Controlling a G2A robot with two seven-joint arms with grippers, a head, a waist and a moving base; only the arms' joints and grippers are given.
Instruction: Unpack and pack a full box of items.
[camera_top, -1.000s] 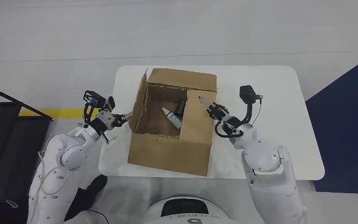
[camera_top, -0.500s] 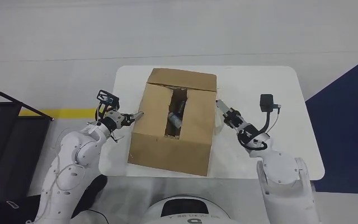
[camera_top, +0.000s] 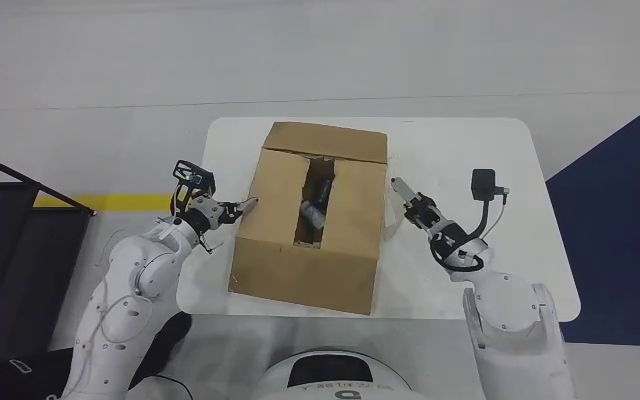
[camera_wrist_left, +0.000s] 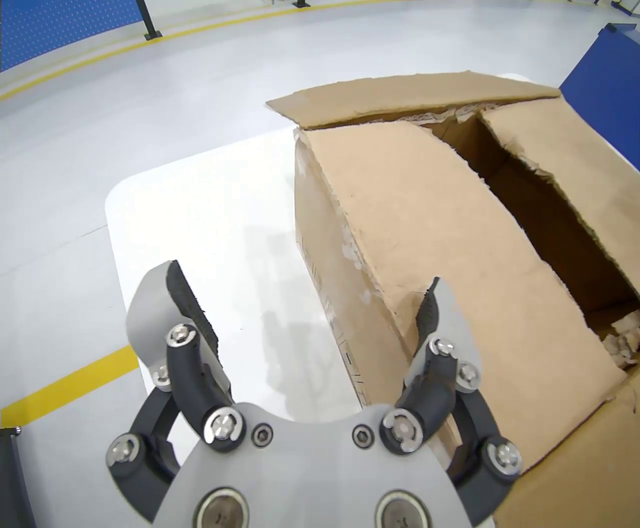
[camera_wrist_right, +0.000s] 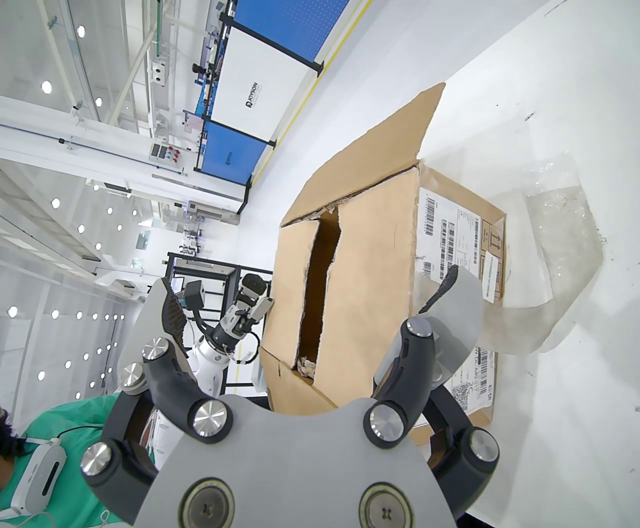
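My left claw (camera_top: 243, 206) is at 9 o'clock of the box (camera_top: 275, 215), spread wide and empty. It's probably there to press that flap flat; I can't tell if it's touching. The box is on the left half of the table (camera_top: 480, 160), flaps nearly shut. A bottle (camera_top: 313, 212) shows through the slit, and a dark item beside it. My right claw (camera_top: 398, 184) is at 3 o'clock, also wide and empty, mirroring for the other flap.

Overhead camera, flanking wrist cameras, common box (camera_top: 350, 235)
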